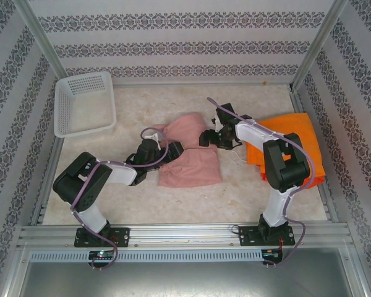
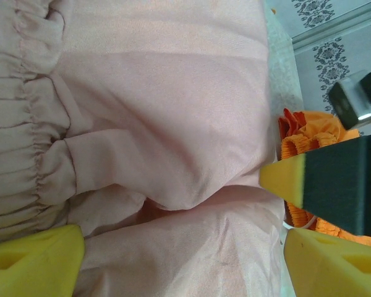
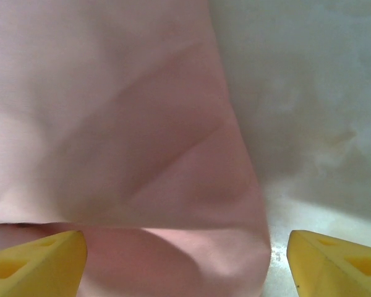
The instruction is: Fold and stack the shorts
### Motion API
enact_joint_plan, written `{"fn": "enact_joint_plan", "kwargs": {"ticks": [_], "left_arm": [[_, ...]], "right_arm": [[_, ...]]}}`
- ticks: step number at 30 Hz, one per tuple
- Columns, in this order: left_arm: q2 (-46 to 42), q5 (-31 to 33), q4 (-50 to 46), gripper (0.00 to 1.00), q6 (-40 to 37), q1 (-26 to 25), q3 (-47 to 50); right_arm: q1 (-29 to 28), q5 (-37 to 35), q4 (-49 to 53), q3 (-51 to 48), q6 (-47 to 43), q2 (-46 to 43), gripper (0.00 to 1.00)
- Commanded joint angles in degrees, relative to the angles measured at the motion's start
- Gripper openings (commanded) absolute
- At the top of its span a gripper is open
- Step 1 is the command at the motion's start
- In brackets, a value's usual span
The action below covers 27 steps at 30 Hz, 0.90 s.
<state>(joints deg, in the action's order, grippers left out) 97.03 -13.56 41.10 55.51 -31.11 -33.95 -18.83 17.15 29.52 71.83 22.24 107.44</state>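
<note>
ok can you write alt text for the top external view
Dusty pink shorts lie in the middle of the table, with the left gripper and right gripper both open over the cloth. Orange shorts lie at the right, and a white mesh basket sits in the far left corner.

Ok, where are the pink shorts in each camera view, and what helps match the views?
Top external: pink shorts in the middle.
Left wrist: pink shorts across most of the picture, waistband at left.
Right wrist: pink shorts over left and centre, bare table at right.
Shared landmark: orange shorts, right of the pink pair in top external and left wrist.
</note>
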Motion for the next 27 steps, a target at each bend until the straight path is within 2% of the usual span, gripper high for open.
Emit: {"fn": "enact_joint_plan", "kwargs": {"ticks": [1, 4, 8, 14, 16, 21, 27], "left_arm": [[1.1, 1.5, -6.8, 0.85, -0.6, -0.1, 2.9], [1.1, 1.4, -6.9, 0.85, -0.6, -0.1, 2.7], [1.0, 1.3, -7.1, 0.85, -0.7, 0.0, 2.0], [-0.5, 1.4, -7.8, 0.85, -0.8, 0.0, 1.4], [-2.0, 1.5, -8.2, 0.86, -1.0, 0.1, 1.2], [-10.0, 3.3, -14.4, 0.90, -3.7, 0.5, 0.0], [-20.0, 7.0, -21.6, 1.00, -6.5, 1.0, 0.0]], "right_arm": [[0.7, 2.0, 0.1, 0.0, -1.8, 2.1, 0.84], [0.6, 4.0, -0.3, 0.4, -1.4, 4.0, 0.83], [-0.3, 6.3, -0.7, 0.9, -0.6, 6.1, 0.71], [-2.3, 6.1, -1.6, 0.9, 1.0, 6.1, 0.33], [-2.5, 4.9, -1.4, 0.9, 1.1, 5.5, 0.23], [-2.5, -3.1, 1.9, 0.6, -0.3, 0.2, 0.00], [-2.3, -14.9, 8.8, 0.4, -3.1, -10.8, 0.00]]}}
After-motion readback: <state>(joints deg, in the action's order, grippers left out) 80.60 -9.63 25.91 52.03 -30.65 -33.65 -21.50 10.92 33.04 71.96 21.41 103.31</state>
